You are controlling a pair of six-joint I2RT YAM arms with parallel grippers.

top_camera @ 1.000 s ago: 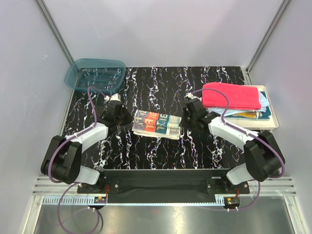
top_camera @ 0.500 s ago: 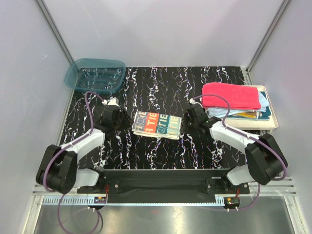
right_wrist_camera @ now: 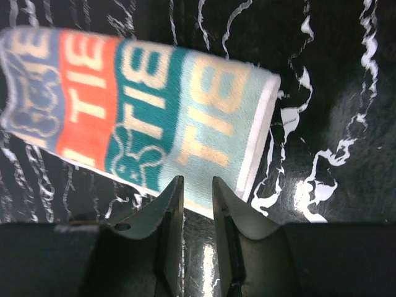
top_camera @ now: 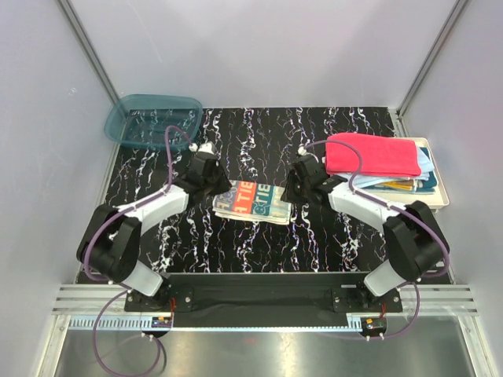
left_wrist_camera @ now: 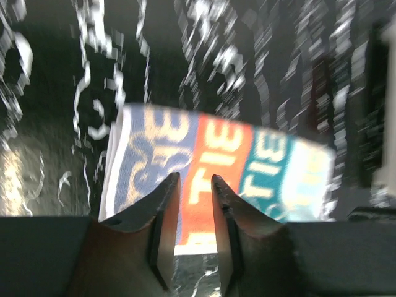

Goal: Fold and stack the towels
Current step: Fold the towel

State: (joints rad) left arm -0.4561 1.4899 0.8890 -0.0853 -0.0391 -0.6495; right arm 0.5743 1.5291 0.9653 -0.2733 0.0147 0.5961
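Marbled table point(top_camera: 251, 141), lettered towel point(top_camera: 253, 200), bin point(top_camera: 157, 98) overhead only

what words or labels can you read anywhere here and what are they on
"TIE": on the folded lettered towel, repeated across its orange, teal and pale blocks.
Print on the towel's blue block: too blurred to read.
Nothing else in view carries legible text.

From above I see everything evenly and brightly lit and sharp, the pale walls point(top_camera: 259, 55) washed almost shadowless. The black marbled table point(top_camera: 259, 141) has a faint sheen. My left wrist picture is dim and smeared: the white veins streak, the lettered towel point(left_wrist_camera: 216, 167) is soft, and glare pools at lower left. My right wrist picture is crisper, though the towel's point(right_wrist_camera: 142, 117) left end blurs.
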